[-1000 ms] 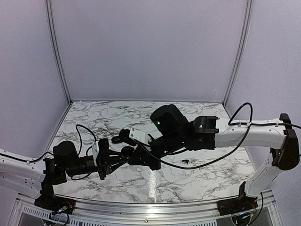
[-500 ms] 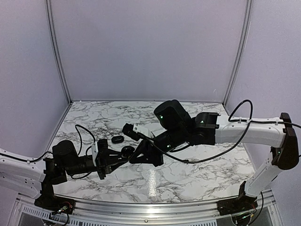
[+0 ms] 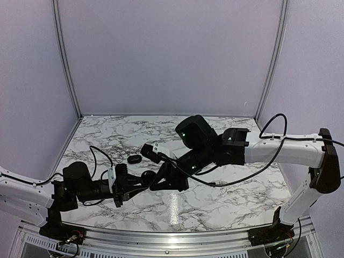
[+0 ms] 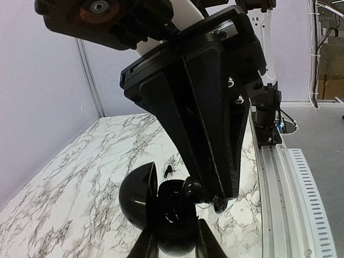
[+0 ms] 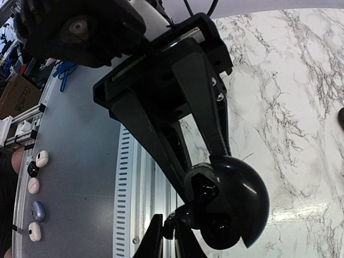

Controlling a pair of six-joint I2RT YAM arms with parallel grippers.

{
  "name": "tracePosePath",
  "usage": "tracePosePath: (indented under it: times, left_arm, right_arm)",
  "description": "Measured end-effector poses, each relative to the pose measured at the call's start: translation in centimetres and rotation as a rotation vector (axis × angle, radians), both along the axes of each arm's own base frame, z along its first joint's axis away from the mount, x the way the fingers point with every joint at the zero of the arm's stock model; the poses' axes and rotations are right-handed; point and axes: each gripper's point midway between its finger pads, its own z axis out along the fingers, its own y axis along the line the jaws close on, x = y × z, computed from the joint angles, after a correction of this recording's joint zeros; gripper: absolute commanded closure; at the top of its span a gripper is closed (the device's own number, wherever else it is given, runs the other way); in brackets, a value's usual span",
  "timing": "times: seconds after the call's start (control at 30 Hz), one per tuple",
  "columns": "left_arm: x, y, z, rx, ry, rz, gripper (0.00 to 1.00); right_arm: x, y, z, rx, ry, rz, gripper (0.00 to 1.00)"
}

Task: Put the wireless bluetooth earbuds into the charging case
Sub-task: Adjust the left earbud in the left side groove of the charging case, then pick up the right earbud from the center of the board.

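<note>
The left arm's fingers are clenched on the open charging case, holding it well above the desk. The right arm's fingers appear to pinch one glossy black earbud right at the case's mouth. The earbud is probably light, hard and slippery, so it is best held by the rounded body with the stem leading into its socket.

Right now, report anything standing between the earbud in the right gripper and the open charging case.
Nothing visible does. The right gripper holds the earbud at the open charging case; its lid is swung aside.
</note>
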Motion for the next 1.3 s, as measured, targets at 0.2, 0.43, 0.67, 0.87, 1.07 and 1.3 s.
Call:
tracePosePath:
  times: [0.2,0.43,0.67,0.87,1.07,1.3]
  left_arm:
    - [0.2,0.1,0.2,-0.005,0.008,0.011,1.00]
    - [0.0,0.1,0.4,-0.019,0.024,-0.004,1.00]
    - [-0.4,0.1,0.7,-0.030,0.031,-0.029,1.00]
    - [-0.6,0.0,0.8,-0.035,0.034,-0.045,1.00]
    - [-0.5,0.1,1.0,-0.044,0.040,-0.041,1.00]
    - [-0.7,0.1,1.2,-0.052,0.049,-0.053,1.00]
  right_arm:
    - [-0.1,0.0,0.0,0.000,0.007,0.006,0.79]
    - [-0.1,-0.5,1.2,0.033,-0.023,-0.007,0.76]
    - [0.1,-1.2,4.3,0.116,-0.089,-0.032,0.78]
    - [1.2,-1.1,3.5,0.088,-0.126,-0.072,0.81]
    - [0.9,-0.7,2.2,0.057,-0.140,-0.064,0.77]
    - [0.3,0.0,1.9,0.037,-0.171,-0.056,0.82]
